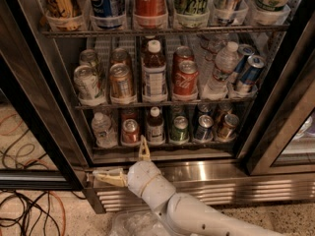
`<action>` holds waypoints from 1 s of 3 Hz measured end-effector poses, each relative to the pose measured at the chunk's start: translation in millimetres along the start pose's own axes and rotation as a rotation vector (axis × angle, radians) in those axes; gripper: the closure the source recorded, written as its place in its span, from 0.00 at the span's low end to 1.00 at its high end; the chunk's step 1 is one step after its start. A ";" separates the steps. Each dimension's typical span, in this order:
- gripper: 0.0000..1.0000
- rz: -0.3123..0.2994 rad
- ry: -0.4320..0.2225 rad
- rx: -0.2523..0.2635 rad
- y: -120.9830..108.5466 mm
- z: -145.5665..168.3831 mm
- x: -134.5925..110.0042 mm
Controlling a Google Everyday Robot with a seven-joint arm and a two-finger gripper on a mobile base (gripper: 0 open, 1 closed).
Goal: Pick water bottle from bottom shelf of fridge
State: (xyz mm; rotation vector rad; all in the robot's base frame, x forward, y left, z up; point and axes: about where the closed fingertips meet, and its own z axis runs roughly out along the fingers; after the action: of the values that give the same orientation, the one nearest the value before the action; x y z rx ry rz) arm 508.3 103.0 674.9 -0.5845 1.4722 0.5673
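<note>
A white robot arm [197, 215] is reaching up toward the fridge [221, 173]. Its gripper [118, 157] is sitting low in front of the steel base, just below the bottom shelf [197, 143]. The jaws are spread wide and holding nothing, one finger pointing up, the other left. The water bottle [103, 129] is standing upright at the shelf's far left, beside a red can [130, 131].

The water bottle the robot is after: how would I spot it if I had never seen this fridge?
In the drinks fridge, go to the bottom shelf, the lowest rack, just above the robot's open hand. The water bottle stands at the shelf's far left, beside a can: small, clear and white-capped, unlike the dark-drink bottle further right.
</note>
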 end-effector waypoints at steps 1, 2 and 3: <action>0.00 0.022 -0.019 0.030 -1.0 25.8 16.1; 0.00 0.009 -0.048 0.078 -7.6 51.0 28.6; 0.00 0.005 -0.042 0.085 -6.8 49.1 30.1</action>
State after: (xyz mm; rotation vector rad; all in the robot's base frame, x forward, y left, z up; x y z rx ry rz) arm 549.8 130.9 645.7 -0.5001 1.4515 0.5152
